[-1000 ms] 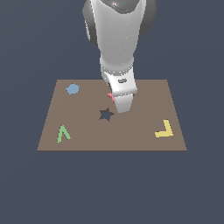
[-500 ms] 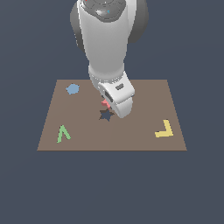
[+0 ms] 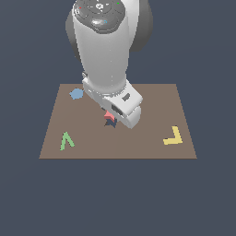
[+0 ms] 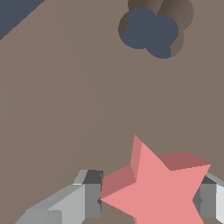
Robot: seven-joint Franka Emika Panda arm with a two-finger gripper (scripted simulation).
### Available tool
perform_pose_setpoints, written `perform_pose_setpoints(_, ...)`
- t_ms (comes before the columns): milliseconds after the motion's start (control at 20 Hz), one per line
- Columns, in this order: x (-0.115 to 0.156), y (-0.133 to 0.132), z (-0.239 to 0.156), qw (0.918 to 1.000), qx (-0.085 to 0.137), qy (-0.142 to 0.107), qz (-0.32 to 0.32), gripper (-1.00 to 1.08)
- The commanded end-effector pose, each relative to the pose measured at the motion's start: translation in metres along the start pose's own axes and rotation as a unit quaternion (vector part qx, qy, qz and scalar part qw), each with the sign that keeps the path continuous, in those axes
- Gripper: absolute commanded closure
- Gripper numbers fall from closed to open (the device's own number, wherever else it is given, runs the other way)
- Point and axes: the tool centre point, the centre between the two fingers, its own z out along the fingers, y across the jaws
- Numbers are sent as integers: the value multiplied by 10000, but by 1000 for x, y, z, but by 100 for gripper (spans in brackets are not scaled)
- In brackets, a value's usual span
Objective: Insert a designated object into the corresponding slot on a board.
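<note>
The salmon-red star (image 3: 108, 115) is held between the fingers of my gripper (image 3: 110, 118), which is shut on it. It hangs just over the dark star-shaped slot (image 3: 111, 123), and about half of that slot shows below it in the exterior view. Up close in the wrist view, the star (image 4: 159, 188) fills the space between the two grey fingers (image 4: 87, 199) of the gripper (image 4: 148, 199), tilted over the brown board (image 4: 65, 109). The slot is hidden in that view. The board (image 3: 147, 106) lies flat under the arm.
A blue piece (image 3: 76, 94) lies at the board's far corner on the exterior view's left. A green A-shaped piece (image 3: 67, 140) is at the near left and a yellow L-shaped piece (image 3: 173, 137) at the near right. A dark rounded hole (image 4: 151, 28) shows in the wrist view.
The arm has carried the star toward the exterior view's left and lower, from beside the star-shaped slot to right over it.
</note>
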Motion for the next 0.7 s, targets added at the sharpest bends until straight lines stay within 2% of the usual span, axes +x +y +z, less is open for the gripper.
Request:
perform_pose_setpoints(0, -5, 3, 0, 9997, 0, -1, -247, 108)
perform_pose_setpoints(350, -13, 9, 0, 9977, 3, -2, -681, 108)
perform_pose_setpoints(650, -15, 11, 0, 9967, 4, -2, -806, 108)
